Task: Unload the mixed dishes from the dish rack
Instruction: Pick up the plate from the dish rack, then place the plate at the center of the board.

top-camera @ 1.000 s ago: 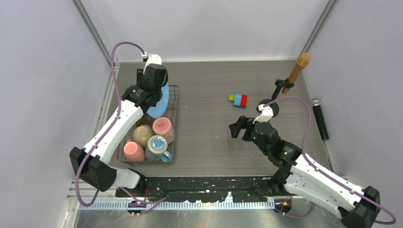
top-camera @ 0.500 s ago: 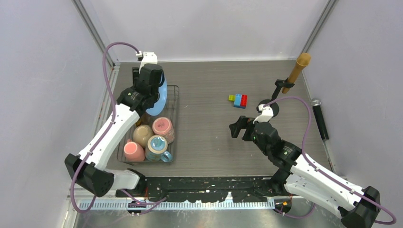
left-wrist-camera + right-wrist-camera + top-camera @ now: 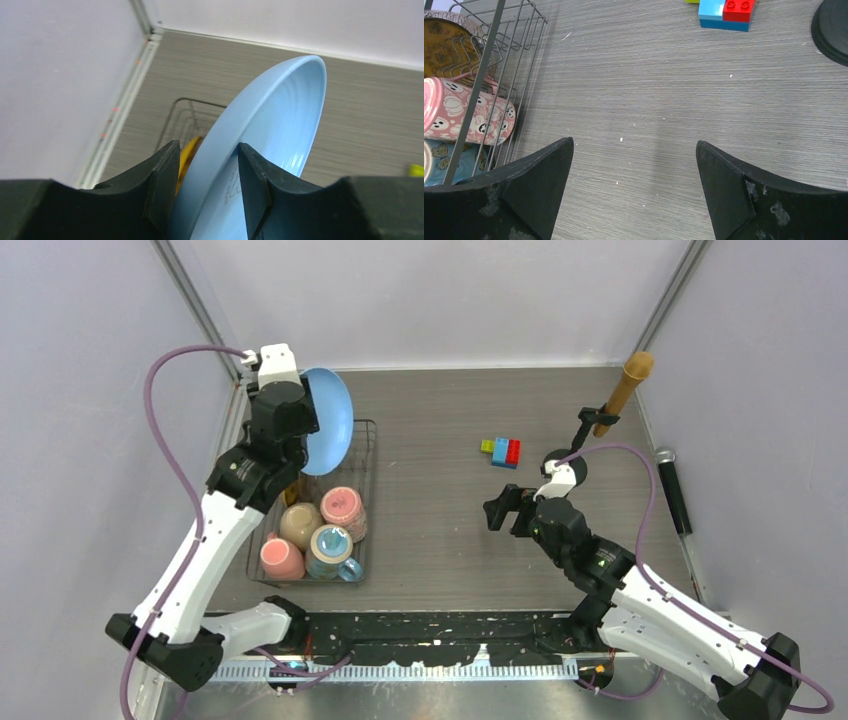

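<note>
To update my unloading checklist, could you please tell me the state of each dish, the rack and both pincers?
Blue plate, held above rack, tilted.
Left pincer, shut on blue plate.
Right pincer, open, empty.
Rack, part loaded.
Yellow plate, in rack.
Pink mug, in rack, upside down.
Blue mug, in rack.
Pink cup, in rack.
Beige bowl, in rack.

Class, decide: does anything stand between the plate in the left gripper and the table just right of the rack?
Nothing visible does. The left gripper holds the light blue plate above the dish rack; the toy bricks lie farther right.
</note>
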Controlling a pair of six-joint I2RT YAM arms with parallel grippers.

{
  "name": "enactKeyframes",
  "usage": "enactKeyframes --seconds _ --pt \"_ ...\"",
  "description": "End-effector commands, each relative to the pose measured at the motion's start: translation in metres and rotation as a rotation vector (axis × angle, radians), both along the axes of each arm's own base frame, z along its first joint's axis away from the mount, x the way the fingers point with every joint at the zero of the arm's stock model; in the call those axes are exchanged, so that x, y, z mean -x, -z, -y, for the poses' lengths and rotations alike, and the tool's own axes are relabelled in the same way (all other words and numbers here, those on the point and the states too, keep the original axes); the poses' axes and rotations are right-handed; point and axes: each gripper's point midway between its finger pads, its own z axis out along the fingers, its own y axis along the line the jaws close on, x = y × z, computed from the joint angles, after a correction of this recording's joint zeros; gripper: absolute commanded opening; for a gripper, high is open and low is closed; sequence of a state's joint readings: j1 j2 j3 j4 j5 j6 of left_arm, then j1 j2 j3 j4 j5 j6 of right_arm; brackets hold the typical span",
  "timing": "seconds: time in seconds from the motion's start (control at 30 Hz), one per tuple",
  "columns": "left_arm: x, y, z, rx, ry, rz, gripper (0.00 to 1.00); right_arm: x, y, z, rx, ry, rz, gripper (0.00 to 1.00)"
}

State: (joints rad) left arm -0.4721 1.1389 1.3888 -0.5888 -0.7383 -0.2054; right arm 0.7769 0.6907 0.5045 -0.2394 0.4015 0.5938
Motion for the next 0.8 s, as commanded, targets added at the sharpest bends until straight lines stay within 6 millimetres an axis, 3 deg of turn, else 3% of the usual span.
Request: enactKeyframes --seconds 0.0,0.17,0.27,0.33,0.43,0.57,0.77 --pt "0.018 -0.016 0.038 0.263 0.19 0.071 0.0 -0.001 -0.033 -0.014 -0.107 -0.032 0.05 1.0" --pt "0.047 0.009 0.107 0.56 0.527 0.05 0.0 0.012 -0.077 -0.045 -0.26 -0.195 0.093 0.99" --pt "0.057 0.034 0.119 0.665 0.553 -0.014 0.0 0.019 -0.099 -0.063 -0.327 -0.292 0.127 0.99" --pt "0.061 0.051 0.129 0.713 0.572 -0.074 0.0 0.019 -0.103 -0.072 -0.338 -0.33 0.122 0.98" --pt "0.071 0.072 0.147 0.756 0.643 -0.18 0.0 0.013 -0.098 -0.085 -0.328 -0.346 0.081 0.96" --pt "0.074 0.097 0.155 0.773 0.64 -0.255 0.0 0.013 -0.097 -0.11 -0.327 -0.436 0.008 0.91" --pt "0.084 0.111 0.166 0.789 0.687 -0.295 0.0 0.007 -0.072 -0.127 -0.303 -0.457 -0.079 0.8"
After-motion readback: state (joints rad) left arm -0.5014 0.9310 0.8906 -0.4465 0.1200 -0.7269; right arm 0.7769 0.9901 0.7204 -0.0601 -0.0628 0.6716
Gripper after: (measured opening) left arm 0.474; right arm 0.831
